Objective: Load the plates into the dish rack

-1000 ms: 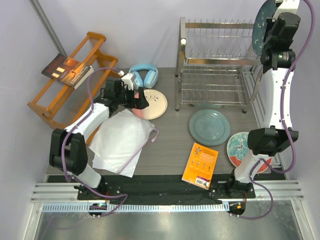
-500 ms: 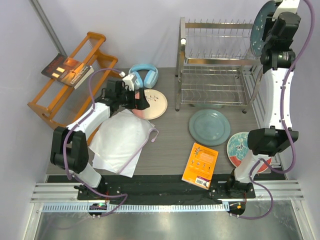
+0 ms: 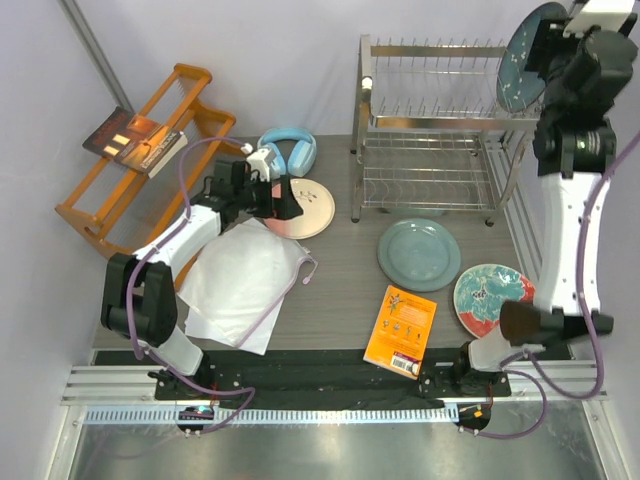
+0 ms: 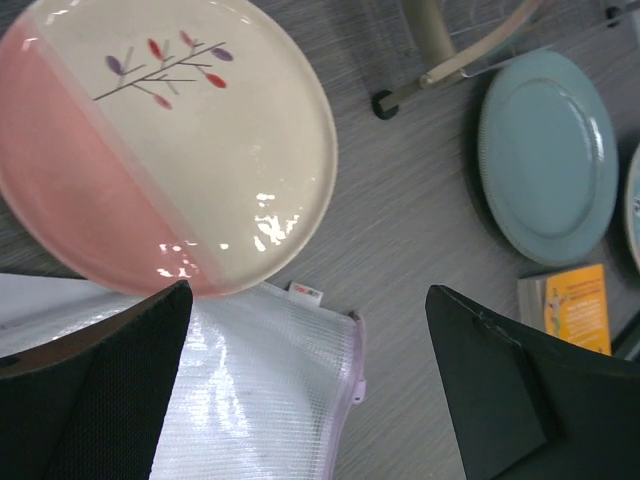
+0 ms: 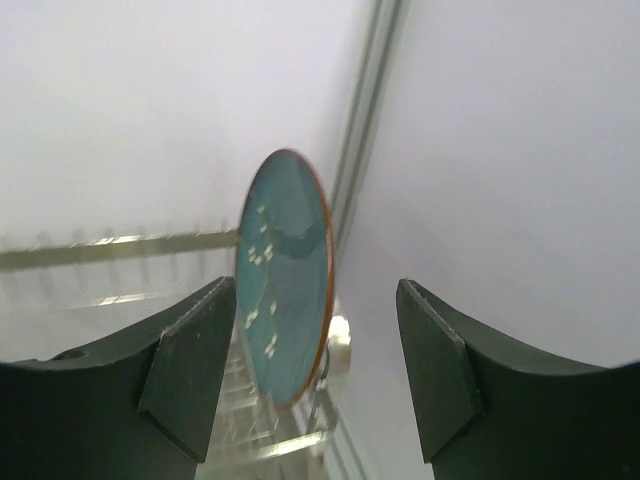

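The dark teal plate (image 3: 522, 58) (image 5: 285, 275) stands on edge at the right end of the dish rack's (image 3: 435, 120) upper tier. My right gripper (image 3: 552, 52) (image 5: 315, 370) is open just in front of it, its fingers apart from the rim. The pink-and-cream plate (image 3: 310, 210) (image 4: 170, 150) lies flat on the table with my left gripper (image 3: 283, 205) (image 4: 305, 380) open and empty above its near edge. The pale grey-green plate (image 3: 419, 254) (image 4: 548, 155) and the teal-and-red plate (image 3: 490, 298) lie flat in front of the rack.
A white mesh pouch (image 3: 240, 285) (image 4: 250, 390) lies under my left gripper, tucked beneath the pink plate's edge. Light blue headphones (image 3: 290, 150) sit behind that plate. An orange wooden rack (image 3: 140, 160) stands at far left. An orange booklet (image 3: 400, 330) lies near the front edge.
My right gripper has opened, let go of the dark teal plate and moved up; the plate stays standing in the rack. The left arm has not moved.
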